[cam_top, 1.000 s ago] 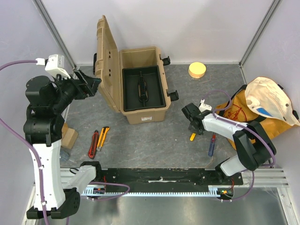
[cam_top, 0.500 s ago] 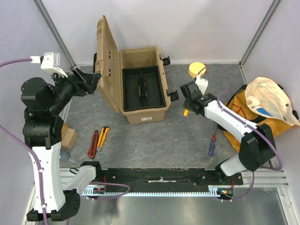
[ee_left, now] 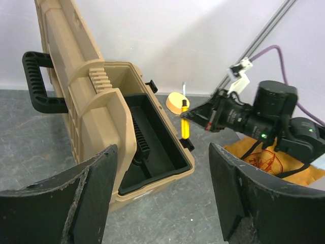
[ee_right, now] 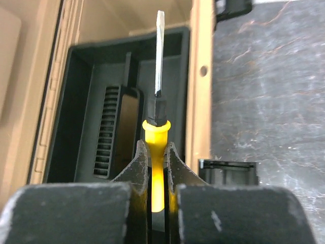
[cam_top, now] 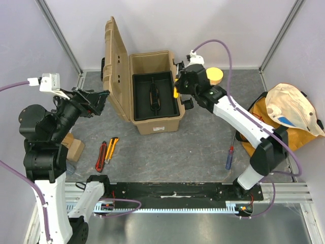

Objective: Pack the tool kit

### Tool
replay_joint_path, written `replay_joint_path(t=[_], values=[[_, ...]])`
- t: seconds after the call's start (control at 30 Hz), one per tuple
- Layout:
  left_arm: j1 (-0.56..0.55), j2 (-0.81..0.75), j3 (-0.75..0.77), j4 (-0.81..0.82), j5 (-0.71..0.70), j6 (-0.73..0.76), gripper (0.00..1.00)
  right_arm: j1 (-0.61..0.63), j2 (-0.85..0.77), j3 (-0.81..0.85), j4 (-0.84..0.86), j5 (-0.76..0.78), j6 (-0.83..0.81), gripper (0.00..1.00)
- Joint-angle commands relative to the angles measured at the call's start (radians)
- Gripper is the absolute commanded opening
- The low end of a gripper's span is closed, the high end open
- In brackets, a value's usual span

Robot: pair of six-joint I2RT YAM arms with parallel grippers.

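The toolbox [cam_top: 157, 125] is matt ribbed plastic; the screwdriver [ee_right: 155, 133] has a glossy plastic handle and bright metal blade.

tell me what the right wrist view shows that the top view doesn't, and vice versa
Only the right wrist view: a close look at the right hand shut on the yellow screwdriver, and its flat metal blade.
Only the top view: the left hand, a red-handled tool, a yellow-handled tool, a blue-handled screwdriver and the orange bag.
Both: the open toolbox, its black tray, and the screwdriver held at the box's right side.
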Motion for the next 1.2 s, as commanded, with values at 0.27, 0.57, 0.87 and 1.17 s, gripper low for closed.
replay_joint_path(t=[0.27, 0.57, 0.87, 1.17], values=[[-0.002, -0.029, -0.031, 0.009, 0.005, -0.015, 0.78, 0.137, 0.219, 0.116, -0.034, 0.022, -0.105, 0.02], [-0.003, -0.034, -0.02, -0.02, -0.029, 0.026, 0.78, 0.14, 0.318, 0.182, -0.112, 0.091, -0.067, 0.13], [-0.002, -0.037, -0.015, -0.026, -0.032, 0.037, 0.78, 0.14, 0.292, 0.237, -0.16, 0.111, -0.05, 0.44], [-0.002, -0.04, -0.012, -0.032, -0.012, 0.046, 0.78, 0.125, 0.105, 0.169, -0.204, 0.261, -0.07, 0.47]])
